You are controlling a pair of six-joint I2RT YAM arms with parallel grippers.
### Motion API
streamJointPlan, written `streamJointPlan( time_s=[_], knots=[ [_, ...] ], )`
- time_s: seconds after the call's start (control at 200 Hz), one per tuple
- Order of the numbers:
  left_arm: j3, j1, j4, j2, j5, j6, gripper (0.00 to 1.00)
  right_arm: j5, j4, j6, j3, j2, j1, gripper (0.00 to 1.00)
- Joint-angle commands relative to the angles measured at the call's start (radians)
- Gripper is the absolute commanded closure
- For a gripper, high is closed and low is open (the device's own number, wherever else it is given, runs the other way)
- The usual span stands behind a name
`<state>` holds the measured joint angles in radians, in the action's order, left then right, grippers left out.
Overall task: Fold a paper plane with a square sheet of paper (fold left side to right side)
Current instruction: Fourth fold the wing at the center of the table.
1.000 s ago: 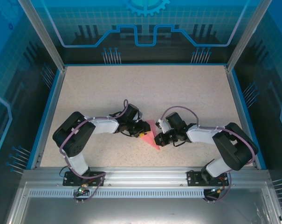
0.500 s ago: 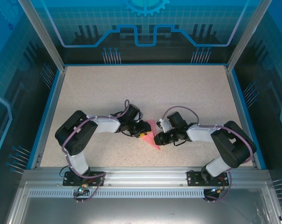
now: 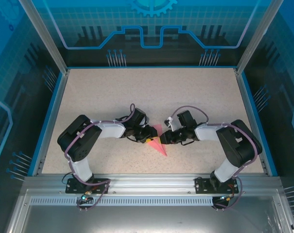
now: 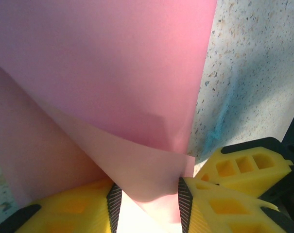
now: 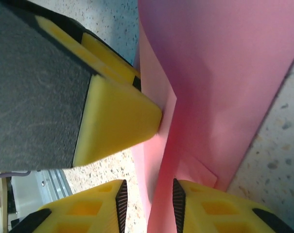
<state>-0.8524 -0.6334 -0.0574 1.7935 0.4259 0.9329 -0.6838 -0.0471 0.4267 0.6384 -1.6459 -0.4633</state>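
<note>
A pink-red creased pointed paper (image 3: 161, 147) lies on the speckled desk (image 3: 137, 97). The right end effector (image 5: 149, 200), released, straddles its edge. The left end effector (image 4: 147, 206) brackets a curled flap; whether it grips, I cannot tell.

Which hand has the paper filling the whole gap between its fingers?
The left hand: the pink paper spans its gap fully. The right hand shows a strip of bare table beside the paper in its gap.

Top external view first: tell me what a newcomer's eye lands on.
The pink-red paper, a small pointed shape near the middle of the speckled table, stands out. The left gripper and right gripper meet at it from either side. Each wrist view shows paper running between yellow fingers.
</note>
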Motion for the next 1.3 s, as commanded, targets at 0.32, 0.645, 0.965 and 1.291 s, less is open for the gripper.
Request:
streamJointPlan(
  time_s=[0.32, 0.645, 0.965, 1.291],
  knots=[
    [-0.008, -0.008, 0.052, 0.006, -0.023, -0.031, 0.60, -0.029, -0.002, 0.005, 0.031, -0.039, 0.029, 0.95],
    [-0.004, -0.008, 0.056, -0.011, -0.024, -0.033, 0.56, -0.038, 0.006, -0.008, 0.001, -0.037, 0.074, 0.98],
    [0.000, -0.008, 0.059, -0.014, -0.026, -0.035, 0.56, -0.039, 0.021, -0.023, -0.003, -0.051, 0.081, 0.98],
    [0.001, -0.008, 0.057, -0.013, -0.025, -0.037, 0.56, -0.054, -0.002, -0.008, -0.027, -0.050, 0.069, 0.98]
  ],
)
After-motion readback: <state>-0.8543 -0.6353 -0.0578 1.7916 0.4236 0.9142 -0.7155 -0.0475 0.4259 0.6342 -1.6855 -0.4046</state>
